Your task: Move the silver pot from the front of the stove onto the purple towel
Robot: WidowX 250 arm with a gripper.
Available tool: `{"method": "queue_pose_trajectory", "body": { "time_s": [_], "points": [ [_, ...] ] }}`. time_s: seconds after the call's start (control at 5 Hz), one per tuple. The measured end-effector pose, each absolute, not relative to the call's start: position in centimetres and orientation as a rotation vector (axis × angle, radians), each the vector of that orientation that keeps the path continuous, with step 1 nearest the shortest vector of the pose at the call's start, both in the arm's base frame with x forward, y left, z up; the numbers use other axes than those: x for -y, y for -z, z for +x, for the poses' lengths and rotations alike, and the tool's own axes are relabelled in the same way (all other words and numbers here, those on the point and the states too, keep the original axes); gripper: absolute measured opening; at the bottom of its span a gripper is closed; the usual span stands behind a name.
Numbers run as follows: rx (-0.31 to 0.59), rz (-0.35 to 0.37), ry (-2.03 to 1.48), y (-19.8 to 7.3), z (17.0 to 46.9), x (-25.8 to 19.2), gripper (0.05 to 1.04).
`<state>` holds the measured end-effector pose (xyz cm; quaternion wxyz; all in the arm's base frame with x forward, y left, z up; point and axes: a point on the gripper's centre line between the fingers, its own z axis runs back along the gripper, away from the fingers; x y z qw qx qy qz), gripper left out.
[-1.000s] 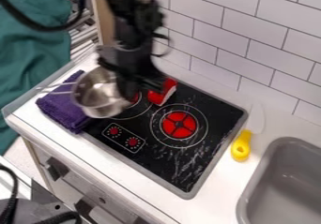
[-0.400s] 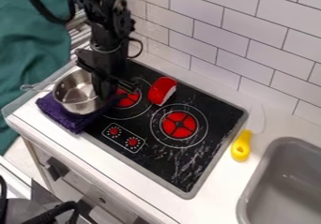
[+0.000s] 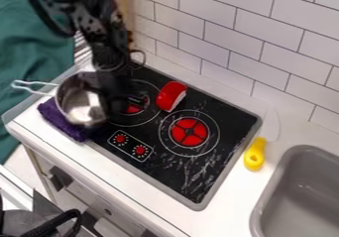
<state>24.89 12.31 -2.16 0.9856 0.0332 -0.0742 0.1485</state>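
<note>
Pointing its handle (image 3: 33, 83) toward ten o'clock, long axis ten-to-four, a metal pot (image 3: 83, 107) over purple cloth (image 3: 56, 117) — black pincer (image 3: 124, 101) at its three-o'clock rim, opening and hold impossible to tell.

What looks like red toy food (image 3: 170, 95) lies on the stove (image 3: 228, 122), a yellow-handled knife (image 3: 256, 152) near the sink (image 3: 301, 204).

no legible text, no labels, no numbers (nor any signs)

Object (image 3: 170, 95) lay on stove (image 3: 198, 174); left of it, pot (image 3: 78, 102) over towel (image 3: 58, 119); right, knife (image 3: 254, 154), then sink (image 3: 298, 201); behind, wall (image 3: 265, 47)
</note>
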Motion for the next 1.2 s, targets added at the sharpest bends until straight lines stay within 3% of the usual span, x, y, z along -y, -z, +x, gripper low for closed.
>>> {"method": "queue_pose_trajectory", "body": {
  "time_s": [0.2,0.4,0.6,1.2],
  "points": [
    [0.151,0.079,-0.297,1.2,24.6,-11.1,0.484],
    [0.167,0.134,-0.225,-1.1,25.3,-9.2,0.803],
    [0.201,0.177,-0.165,-3.2,25.4,-7.1,1.014],
    [0.197,0.091,-0.141,-4.1,25.5,-1.2,1.007]
  ]
}}
